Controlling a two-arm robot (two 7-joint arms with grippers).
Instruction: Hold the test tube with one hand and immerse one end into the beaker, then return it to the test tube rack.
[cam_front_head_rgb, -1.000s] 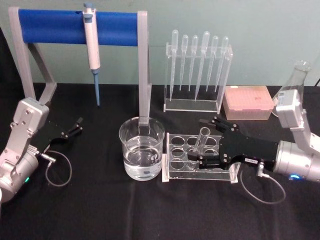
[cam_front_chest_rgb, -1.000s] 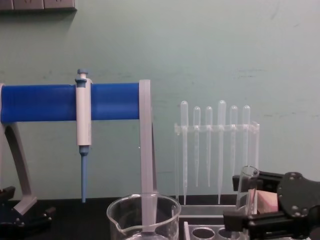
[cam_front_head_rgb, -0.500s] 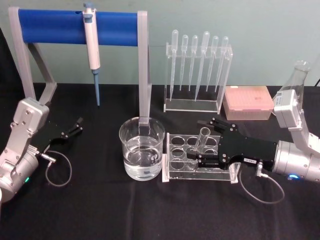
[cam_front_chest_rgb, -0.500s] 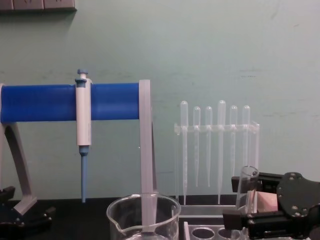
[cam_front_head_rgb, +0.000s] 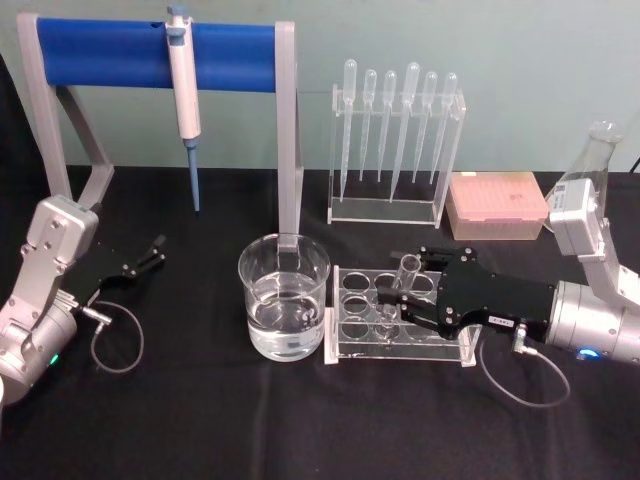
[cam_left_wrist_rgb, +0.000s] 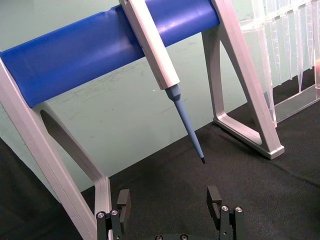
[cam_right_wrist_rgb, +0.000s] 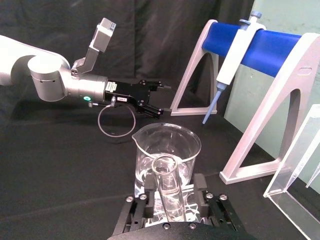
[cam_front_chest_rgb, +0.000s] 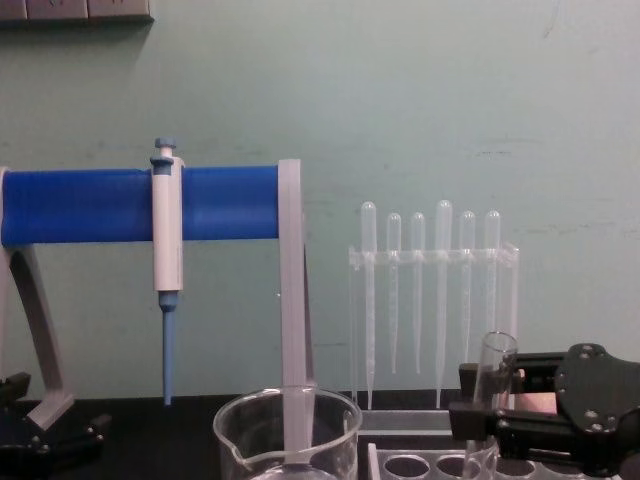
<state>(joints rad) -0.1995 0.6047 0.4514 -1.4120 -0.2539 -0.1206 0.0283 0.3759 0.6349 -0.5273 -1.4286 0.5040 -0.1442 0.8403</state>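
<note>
The test tube (cam_front_head_rgb: 405, 272) stands tilted in a hole of the clear rack (cam_front_head_rgb: 400, 346), just right of the beaker (cam_front_head_rgb: 284, 300), which holds water. My right gripper (cam_front_head_rgb: 411, 278) reaches in from the right, and its fingers straddle the tube with a small gap on each side. In the right wrist view the test tube (cam_right_wrist_rgb: 167, 190) rises between the two black fingers, with the beaker (cam_right_wrist_rgb: 167, 150) behind it. In the chest view the right gripper (cam_front_chest_rgb: 470, 398) brackets the test tube (cam_front_chest_rgb: 492, 370). My left gripper (cam_front_head_rgb: 150, 255) rests open at the far left.
A blue-barred stand (cam_front_head_rgb: 150, 50) carries a white-and-blue pipettor (cam_front_head_rgb: 183, 85) behind the beaker. A clear rack of bulb pipettes (cam_front_head_rgb: 395, 130), a pink tip box (cam_front_head_rgb: 497, 203) and a glass flask (cam_front_head_rgb: 590, 160) line the back right. Black cloth covers the table.
The right gripper's fingers have narrowed around the test tube from a wide spread. The tube, the beaker and the left arm have not moved.
</note>
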